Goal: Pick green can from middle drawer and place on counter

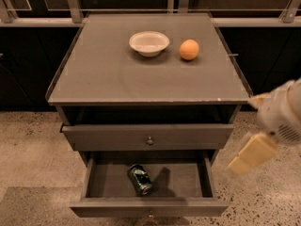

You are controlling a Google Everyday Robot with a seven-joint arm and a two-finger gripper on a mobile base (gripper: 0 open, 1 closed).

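A small dark green drinks can with silvery ends [140,179] lies on its side on the floor of the open middle drawer [188,179], a wide, shallow, dark grey-brown wooden drawer pulled out toward the near side. The can sits left of the drawer's centre, turned at a slant, with one silvery end toward the near right. It touches none of the drawer's walls. A small round metal knob [150,214] shows at the near edge of the drawer's flat front.

Just above it is another knobbed drawer front [188,136] of the same dark wood, drawn out only a little.

The broad, flat grey-brown table [117,74] tops the cabinet. Toward its far side rests a shallow white round bowl [149,43], and just to the right of the bowl, apart from it, a round orange fruit [189,49].

The pale, cream-and-white end effector [275,124] hangs at the right edge of the scene, beyond the cabinet's right side and over the speckled beige floor [28,145]. It is level with the two drawers, well apart from the can, and touches nothing. It holds nothing; it is set wide.
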